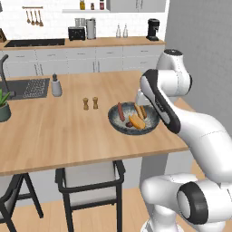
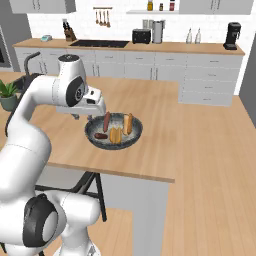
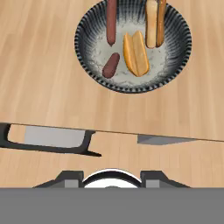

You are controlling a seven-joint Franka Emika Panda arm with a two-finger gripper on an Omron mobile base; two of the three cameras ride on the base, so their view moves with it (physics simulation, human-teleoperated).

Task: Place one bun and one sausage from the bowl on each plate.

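The dark speckled bowl (image 3: 133, 43) sat on the wooden island counter (image 1: 54, 131), near the counter's front edge and right-hand corner. Inside the bowl lay two reddish-brown sausages, a long one (image 3: 111, 22) toward one side and a short one (image 3: 110, 65) just beside the bowl's middle, plus an open bun (image 3: 135, 53) at the centre and a second bun (image 3: 154, 22) against the rim, also open, with nothing in it. The gripper hung above the counter's front edge, near the bowl and apart from it, holding nothing; how wide its jaws stood could not be told. Two small brown shakers (image 1: 90, 103) stood near the bowl, farther along the counter, and a chair (image 1: 90, 181) sat tucked under the counter's front edge, below the bowl.
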